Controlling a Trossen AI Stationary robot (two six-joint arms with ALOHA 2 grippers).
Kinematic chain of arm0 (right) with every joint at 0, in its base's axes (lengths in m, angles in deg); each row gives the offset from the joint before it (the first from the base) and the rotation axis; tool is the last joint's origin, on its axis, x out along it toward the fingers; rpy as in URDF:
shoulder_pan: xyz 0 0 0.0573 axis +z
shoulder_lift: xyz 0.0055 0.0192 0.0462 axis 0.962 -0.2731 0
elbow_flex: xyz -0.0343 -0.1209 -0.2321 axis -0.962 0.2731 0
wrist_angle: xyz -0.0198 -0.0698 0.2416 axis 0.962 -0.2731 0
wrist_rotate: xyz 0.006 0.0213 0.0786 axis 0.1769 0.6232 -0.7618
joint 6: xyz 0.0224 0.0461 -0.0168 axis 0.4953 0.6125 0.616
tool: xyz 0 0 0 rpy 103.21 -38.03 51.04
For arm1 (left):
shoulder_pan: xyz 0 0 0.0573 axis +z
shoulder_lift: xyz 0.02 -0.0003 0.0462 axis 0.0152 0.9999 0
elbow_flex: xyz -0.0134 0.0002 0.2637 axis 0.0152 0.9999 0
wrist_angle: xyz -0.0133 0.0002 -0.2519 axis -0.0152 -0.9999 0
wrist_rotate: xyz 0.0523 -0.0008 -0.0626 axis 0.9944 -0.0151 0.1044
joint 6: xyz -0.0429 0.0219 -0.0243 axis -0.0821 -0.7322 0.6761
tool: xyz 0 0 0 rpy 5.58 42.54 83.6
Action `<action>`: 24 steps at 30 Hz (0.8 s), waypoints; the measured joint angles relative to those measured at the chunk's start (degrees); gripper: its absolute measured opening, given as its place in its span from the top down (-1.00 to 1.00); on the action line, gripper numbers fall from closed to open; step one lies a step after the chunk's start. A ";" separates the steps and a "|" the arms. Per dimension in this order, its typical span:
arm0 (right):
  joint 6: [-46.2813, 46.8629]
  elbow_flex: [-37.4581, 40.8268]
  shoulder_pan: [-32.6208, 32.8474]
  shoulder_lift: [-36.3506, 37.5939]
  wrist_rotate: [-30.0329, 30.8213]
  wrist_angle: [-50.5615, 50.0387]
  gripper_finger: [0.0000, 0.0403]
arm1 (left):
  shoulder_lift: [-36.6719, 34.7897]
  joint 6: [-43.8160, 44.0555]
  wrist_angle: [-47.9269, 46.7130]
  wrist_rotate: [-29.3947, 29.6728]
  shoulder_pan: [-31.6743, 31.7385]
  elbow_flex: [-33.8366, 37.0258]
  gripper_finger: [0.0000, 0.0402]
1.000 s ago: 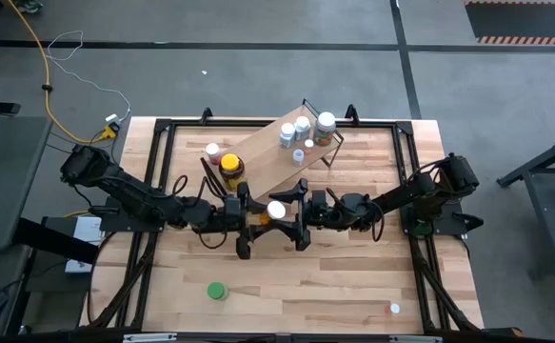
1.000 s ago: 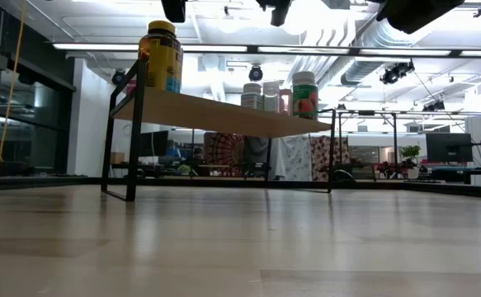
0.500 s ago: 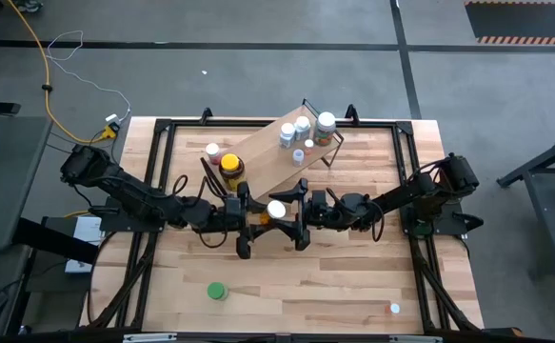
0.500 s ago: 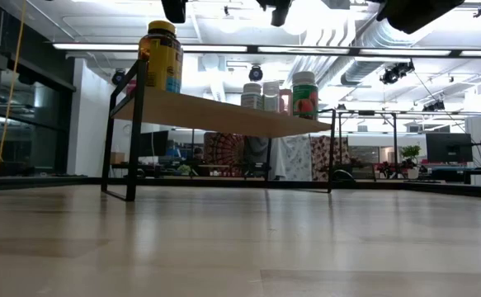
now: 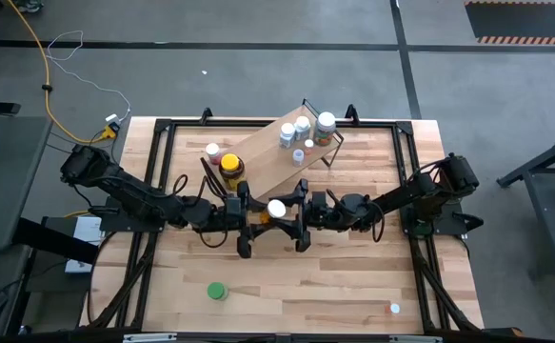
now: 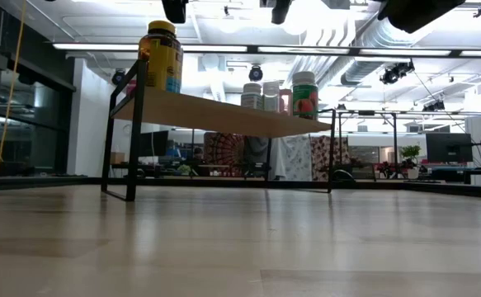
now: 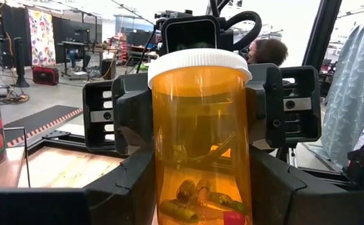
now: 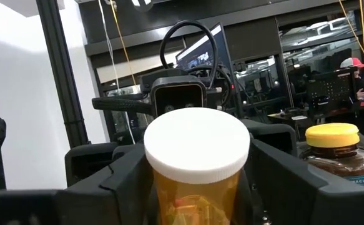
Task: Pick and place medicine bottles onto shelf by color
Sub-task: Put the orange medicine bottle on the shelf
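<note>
Around: amber jar sitting on left end of shelf.
Vial: orange, white-capped.
Left gripper: clamping vial.
Right gripper: straddling vial; grip unclear.

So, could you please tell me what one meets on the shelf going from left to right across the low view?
Large amber jar with a yellow lid → two small white-capped bottles close together → bottle with a white cap and red-and-green label, all standing on the light-wood shelf board.

Our left gripper and right gripper meet at mid-table, arms stretched inward. The left fingers clasp one orange bottle between us; the right fingers are still closing around it.
</note>
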 joint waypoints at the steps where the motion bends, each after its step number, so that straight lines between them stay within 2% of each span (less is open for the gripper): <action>1: 0.00 0.00 0.00 0.00 0.00 0.00 -0.18 | 0.00 0.00 -0.02 0.01 0.00 0.00 0.11; 7: -0.07 0.00 0.00 0.00 -0.02 -0.20 -0.06 | -0.07 -2.49 -0.73 0.12 0.02 0.00 0.05; 12: -0.23 0.00 0.00 0.00 0.04 -0.37 0.03 | -0.07 -3.06 -1.23 0.04 0.00 0.00 -0.08; 19: -0.44 0.00 -0.04 0.00 0.29 -0.79 0.05 | -0.07 -4.13 -1.95 -0.08 -0.09 0.00 -0.28; 24: -0.44 0.02 -0.04 0.00 0.37 -0.92 0.05 | -0.65 -4.55 -3.61 -0.22 -0.11 0.00 -0.34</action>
